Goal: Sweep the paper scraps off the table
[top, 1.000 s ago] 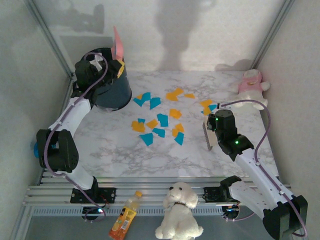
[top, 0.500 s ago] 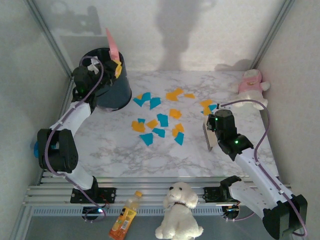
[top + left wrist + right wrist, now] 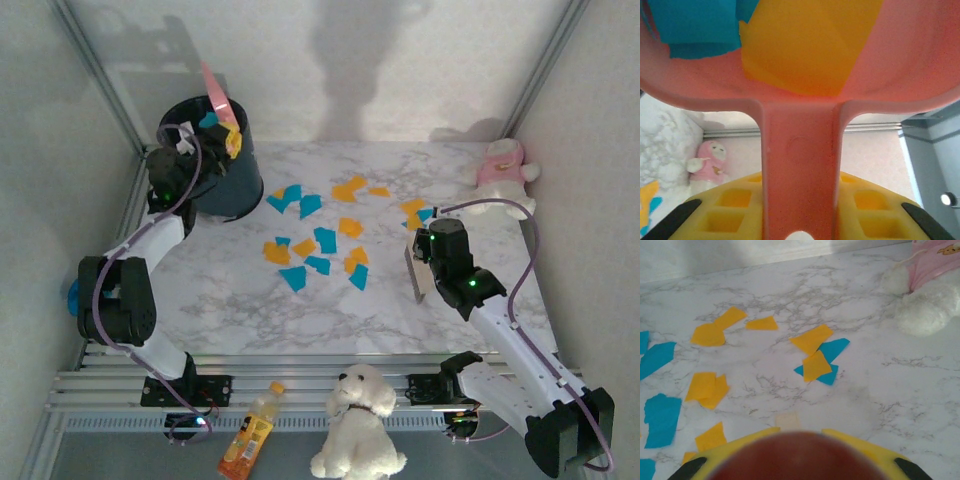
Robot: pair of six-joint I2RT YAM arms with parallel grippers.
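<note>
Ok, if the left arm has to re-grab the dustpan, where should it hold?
Hold the dustpan by its straight handle, as the left gripper does: a narrow flat bar its fingers span from both sides. Come from the handle's free end, clear of the loaded paper scraps.

A black bucket (image 3: 228, 188) stands at the far left corner of the desk (image 3: 230, 300). A pink dustpan (image 3: 216, 92) is tipped up steeply over the bucket's open top. A pink soft toy (image 3: 505, 165) sits at the far right corner. A pale block (image 3: 419, 278) is held in the right gripper near the right side. In front of the desk sits a white fluffy dog toy (image 3: 356, 420). An orange drink bottle (image 3: 250, 435) lies on its side just left of the dog.
</note>
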